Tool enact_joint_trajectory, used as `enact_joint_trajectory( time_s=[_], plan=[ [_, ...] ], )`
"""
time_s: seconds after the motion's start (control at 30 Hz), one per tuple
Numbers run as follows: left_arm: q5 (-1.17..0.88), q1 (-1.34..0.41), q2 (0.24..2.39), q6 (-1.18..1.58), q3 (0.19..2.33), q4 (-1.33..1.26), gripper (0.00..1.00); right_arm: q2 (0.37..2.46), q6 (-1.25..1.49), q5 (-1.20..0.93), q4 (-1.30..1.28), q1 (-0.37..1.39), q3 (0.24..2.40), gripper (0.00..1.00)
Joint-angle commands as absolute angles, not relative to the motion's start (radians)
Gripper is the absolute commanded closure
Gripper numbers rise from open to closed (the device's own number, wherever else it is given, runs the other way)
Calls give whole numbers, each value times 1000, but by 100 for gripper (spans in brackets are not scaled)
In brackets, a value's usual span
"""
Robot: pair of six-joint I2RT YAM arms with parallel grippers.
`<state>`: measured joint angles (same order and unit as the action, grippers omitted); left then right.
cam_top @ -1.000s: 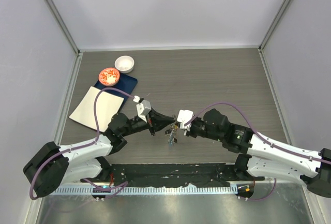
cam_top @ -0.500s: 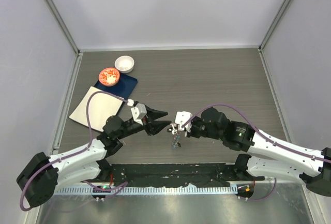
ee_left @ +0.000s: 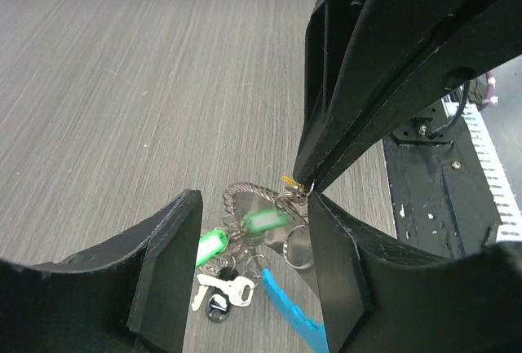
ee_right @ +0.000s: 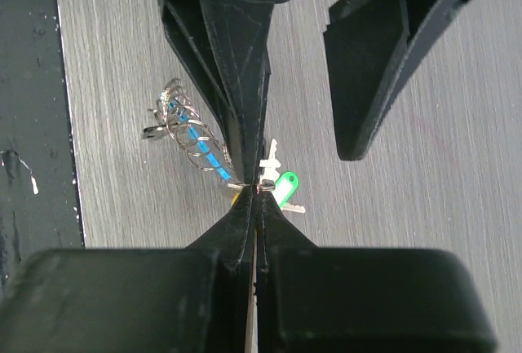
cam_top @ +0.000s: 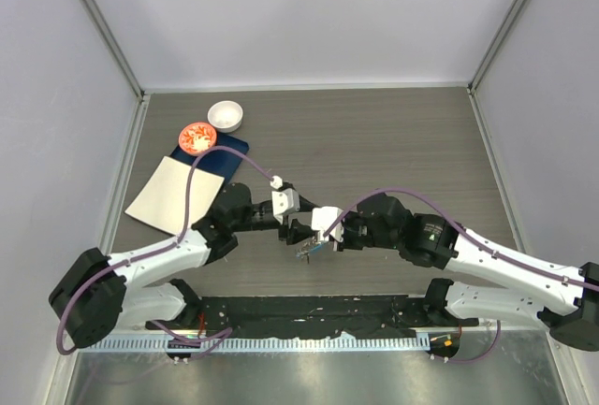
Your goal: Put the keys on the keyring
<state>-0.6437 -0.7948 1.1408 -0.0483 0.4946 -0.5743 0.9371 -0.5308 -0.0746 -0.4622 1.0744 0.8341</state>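
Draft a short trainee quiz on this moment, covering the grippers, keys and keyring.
1. True or false: the left gripper is shut.
2. Which colour shows on the tags of the keys? A red, B green, C purple.
3. Which gripper pinches the keyring?
Key: 1 false, its jaws stand apart; 2 B; 3 the right gripper.

Lab: white-walled robot table (cam_top: 393, 134)
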Motion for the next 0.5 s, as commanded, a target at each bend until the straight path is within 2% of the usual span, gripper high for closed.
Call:
enact_joint_trajectory(
  time_s=[0.0, 0.33, 0.47],
  plan=[
    [-776, -772, 1193, -170, 578, -534, 41, 934, -560, -109, -456, 1080, 902, 99],
    [-896, -756, 1249, -131, 557, -549, 30, 919, -565, -55, -472, 1081, 896, 99],
    [-887, -756, 1253, -123, 531, -594, 30, 920, -565, -51, -482, 1080, 894, 99]
  ],
)
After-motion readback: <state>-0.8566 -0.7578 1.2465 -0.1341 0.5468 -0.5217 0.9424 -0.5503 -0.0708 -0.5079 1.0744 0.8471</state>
